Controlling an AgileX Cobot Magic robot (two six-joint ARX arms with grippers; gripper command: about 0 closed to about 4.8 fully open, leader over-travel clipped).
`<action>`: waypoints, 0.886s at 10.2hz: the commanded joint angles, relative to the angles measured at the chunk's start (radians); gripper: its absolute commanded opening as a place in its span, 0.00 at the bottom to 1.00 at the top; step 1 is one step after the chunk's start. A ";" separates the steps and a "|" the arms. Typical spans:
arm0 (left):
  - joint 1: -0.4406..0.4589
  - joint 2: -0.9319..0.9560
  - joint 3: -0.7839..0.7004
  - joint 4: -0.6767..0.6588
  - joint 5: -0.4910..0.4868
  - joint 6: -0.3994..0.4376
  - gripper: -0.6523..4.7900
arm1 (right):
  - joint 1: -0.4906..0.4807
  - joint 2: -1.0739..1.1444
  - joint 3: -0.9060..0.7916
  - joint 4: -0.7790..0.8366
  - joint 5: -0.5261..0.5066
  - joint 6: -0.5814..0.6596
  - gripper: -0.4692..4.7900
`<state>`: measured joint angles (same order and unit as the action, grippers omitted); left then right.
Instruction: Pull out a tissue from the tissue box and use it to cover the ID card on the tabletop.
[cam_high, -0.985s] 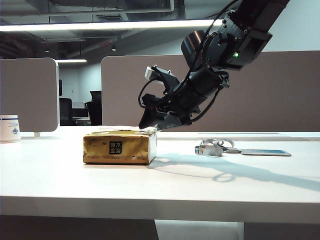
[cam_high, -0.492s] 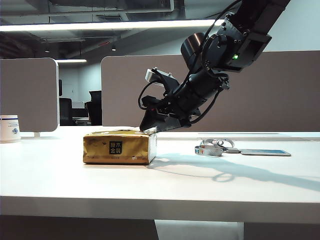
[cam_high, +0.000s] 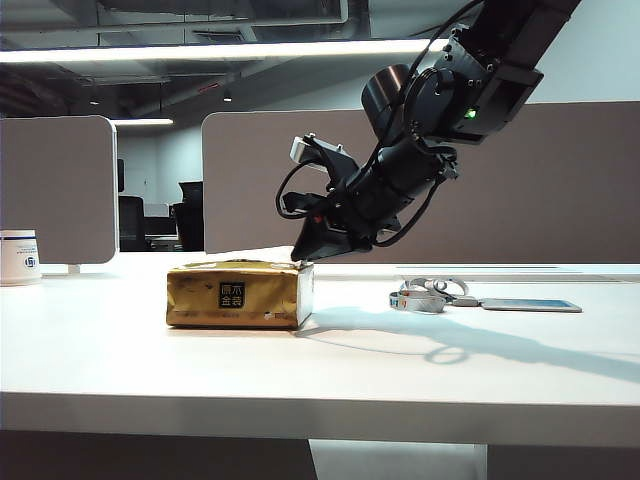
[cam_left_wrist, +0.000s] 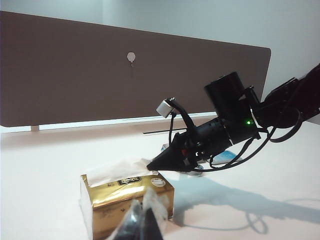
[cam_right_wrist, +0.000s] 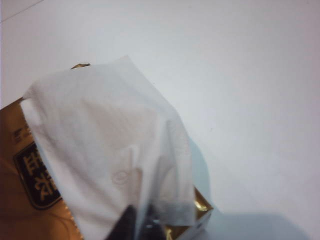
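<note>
Right end effector (cam_high: 300, 258) pinched onto the tissue (cam_right_wrist: 107, 145) at the near end of the gold tissue box (cam_high: 240, 293) on the worktop (cam_high: 330, 370); left end effector (cam_left_wrist: 142, 222) parked well above the worktop, closure not discernible. Best drawn upward slowly and steadily to avoid tearing or lifting the box. ID card (cam_high: 530, 305) flat, well to the right.

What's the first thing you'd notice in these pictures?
The big black right gripper reaching down from the upper right and pinching the tissue on top of the shiny gold tissue box mid-table. Further right, the ID card lies flat and uncovered.
</note>
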<state>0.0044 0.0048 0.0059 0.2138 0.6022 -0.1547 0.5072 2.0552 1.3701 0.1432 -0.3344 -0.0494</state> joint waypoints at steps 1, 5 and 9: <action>0.000 0.001 0.002 0.013 0.004 -0.003 0.11 | 0.002 -0.004 0.005 0.024 -0.002 0.001 0.09; 0.000 0.001 0.002 0.013 0.003 -0.003 0.11 | 0.002 -0.009 0.022 0.060 -0.011 0.032 0.09; 0.000 0.000 0.002 0.013 0.004 -0.003 0.11 | 0.001 -0.108 0.026 0.122 -0.023 0.035 0.09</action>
<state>0.0044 0.0048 0.0059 0.2142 0.6022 -0.1547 0.5072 1.9636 1.3872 0.2363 -0.3550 -0.0196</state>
